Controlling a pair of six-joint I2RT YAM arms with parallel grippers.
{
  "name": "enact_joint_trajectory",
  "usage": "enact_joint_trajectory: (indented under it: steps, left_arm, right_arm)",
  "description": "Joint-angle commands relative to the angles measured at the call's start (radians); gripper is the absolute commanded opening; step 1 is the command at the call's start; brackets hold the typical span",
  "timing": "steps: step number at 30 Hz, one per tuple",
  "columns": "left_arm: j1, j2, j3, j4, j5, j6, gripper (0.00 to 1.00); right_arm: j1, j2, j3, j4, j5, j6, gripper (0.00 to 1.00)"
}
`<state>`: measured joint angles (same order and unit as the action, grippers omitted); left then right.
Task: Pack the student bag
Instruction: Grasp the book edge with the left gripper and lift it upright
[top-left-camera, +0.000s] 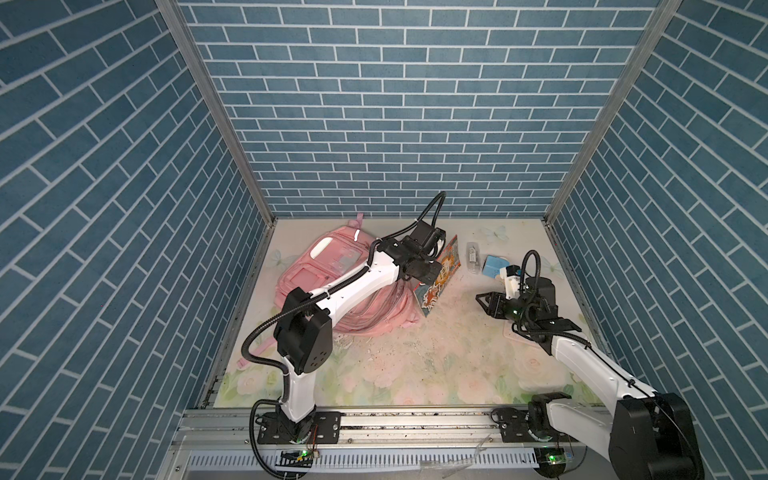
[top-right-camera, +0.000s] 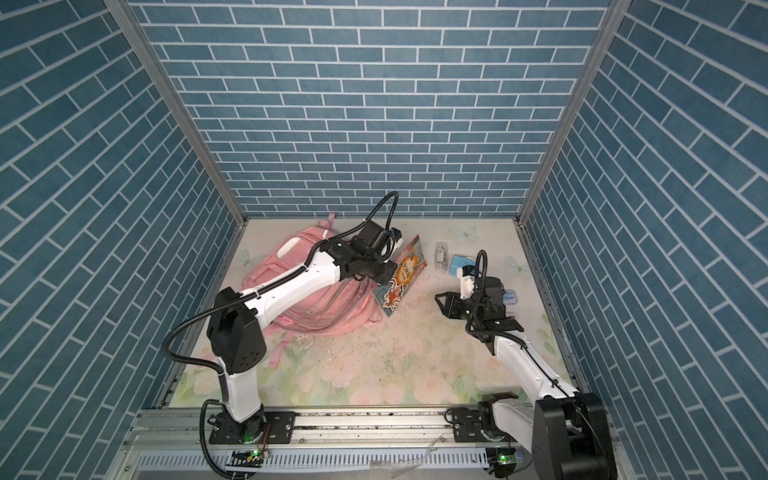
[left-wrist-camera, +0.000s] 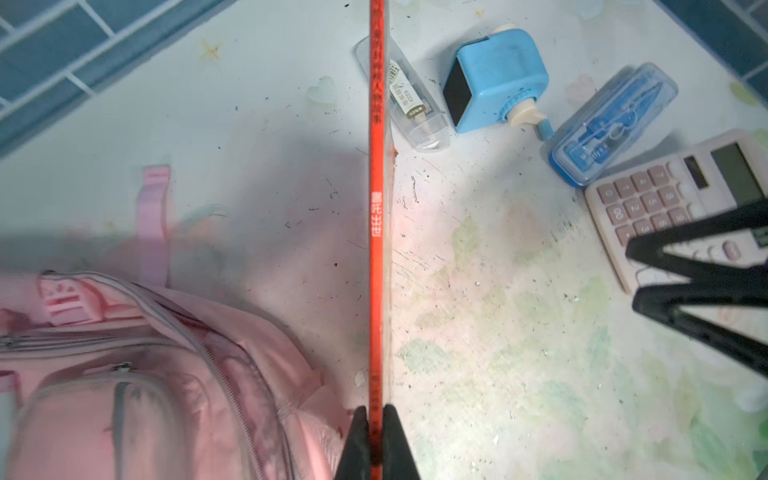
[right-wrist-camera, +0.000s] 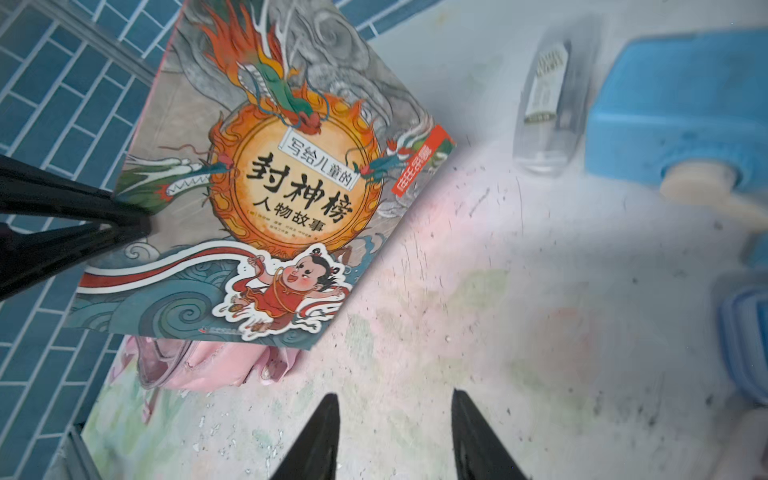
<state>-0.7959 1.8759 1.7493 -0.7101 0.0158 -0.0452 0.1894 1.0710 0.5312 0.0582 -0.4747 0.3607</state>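
Currently, the table (top-left-camera: 415, 374), covered by a pale floral mat, carries everything.

- The student bag (top-left-camera: 328, 266) (top-right-camera: 291, 266) lies flat at the far left of the mat with its pocket side up. The left arm passes over it. The left wrist view shows its grey zips and a pink strap (left-wrist-camera: 154, 216) trailing toward the back wall.
- The book (top-left-camera: 440, 274) (right-wrist-camera: 270, 187), with a dragon-and-child cover and a red spine (left-wrist-camera: 377, 208), is held edge-on and tilted just beside the bag's right side. Whether its low corner touches the bag cannot be told.
- The left gripper (left-wrist-camera: 376, 411) (top-left-camera: 432, 268) is clamped tight on the book at the spine edge, with a finger pressed to each cover.
- The right gripper (right-wrist-camera: 395, 399) (top-left-camera: 484, 301) hangs over bare mat to the right of the book with its tips pointing at it. Its jaws are parted about halfway and nothing is between them.
- The pink calculator (left-wrist-camera: 665, 195) lies flat on the right and is partly under the right gripper in the left wrist view.
- The blue pencil sharpener (left-wrist-camera: 498, 79) (top-left-camera: 494, 266) sits right of the middle of the mat.
- The blue compass case (left-wrist-camera: 615, 124) lies between the sharpener and the calculator.
- The clear plastic case (left-wrist-camera: 419, 108) (top-left-camera: 471, 257) lies just left of the sharpener.
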Motion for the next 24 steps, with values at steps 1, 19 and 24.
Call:
enact_joint_trajectory:
  steps: [1, 19, 24]
  left_arm:
    - [-0.028, -0.067, 0.036, -0.063, -0.072, 0.183, 0.00]
    - [-0.041, -0.302, -0.148, 0.000, 0.029, 0.546, 0.00]
    - [-0.042, -0.366, -0.208, 0.052, 0.093, 0.575, 0.00]
  right_arm:
    - [0.002, -0.031, 0.040, 0.111, -0.002, -0.170, 0.51]
    - [0.001, -0.027, 0.040, 0.207, -0.168, -0.618, 0.75]
    - [-0.002, 0.013, 0.072, 0.204, -0.227, -0.685, 0.74]
